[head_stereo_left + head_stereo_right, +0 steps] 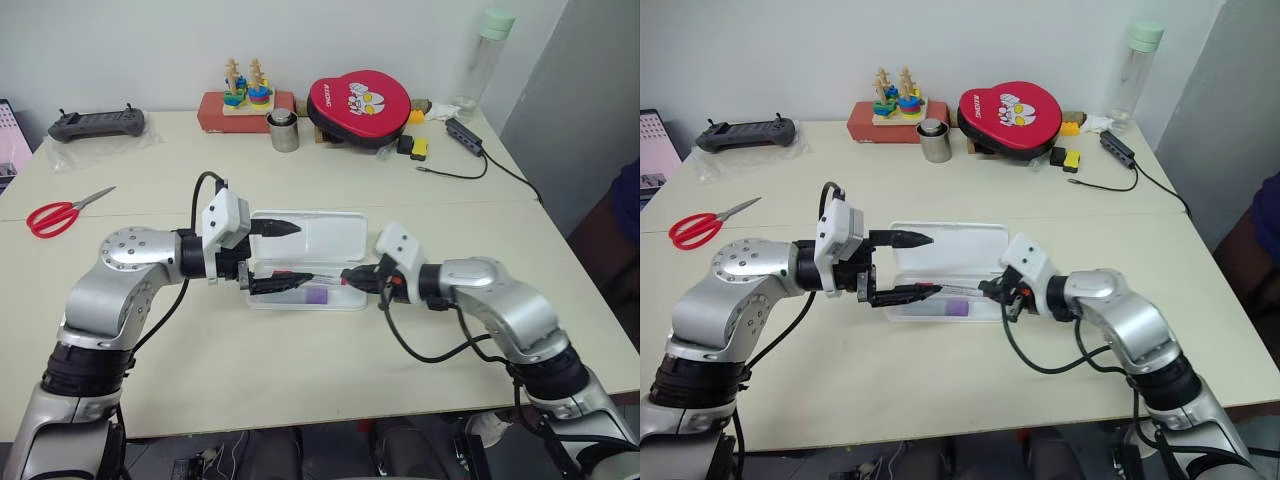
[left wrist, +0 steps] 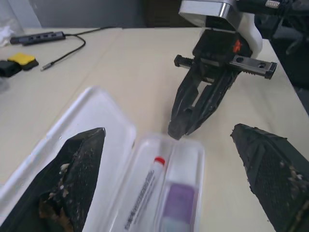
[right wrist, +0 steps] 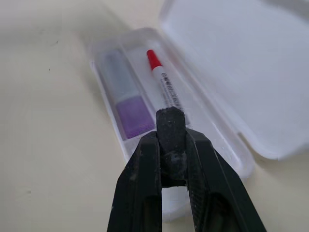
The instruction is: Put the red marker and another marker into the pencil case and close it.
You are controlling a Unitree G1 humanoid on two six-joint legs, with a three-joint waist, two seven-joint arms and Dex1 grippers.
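Note:
The white pencil case (image 1: 318, 233) lies open mid-table, its lid flat behind the tray. In the tray, side by side, rest the red marker (image 3: 164, 86) and a flat purple-and-white block. My left gripper (image 1: 302, 254) hovers open over the case's left end, one finger above the lid and one above the tray. From the right, my right gripper (image 3: 170, 118) points at the tray's right end, shut with something dark between its fingers. Its tip sits just above the red marker's tail.
Red-handled scissors (image 1: 55, 214) lie at the left. Along the back stand a black controller (image 1: 97, 123), a toy stack on a red box (image 1: 247, 100), a metal cup (image 1: 284, 131), a round red pouch (image 1: 360, 105), a bottle (image 1: 487, 55) and a cabled hub (image 1: 465, 135).

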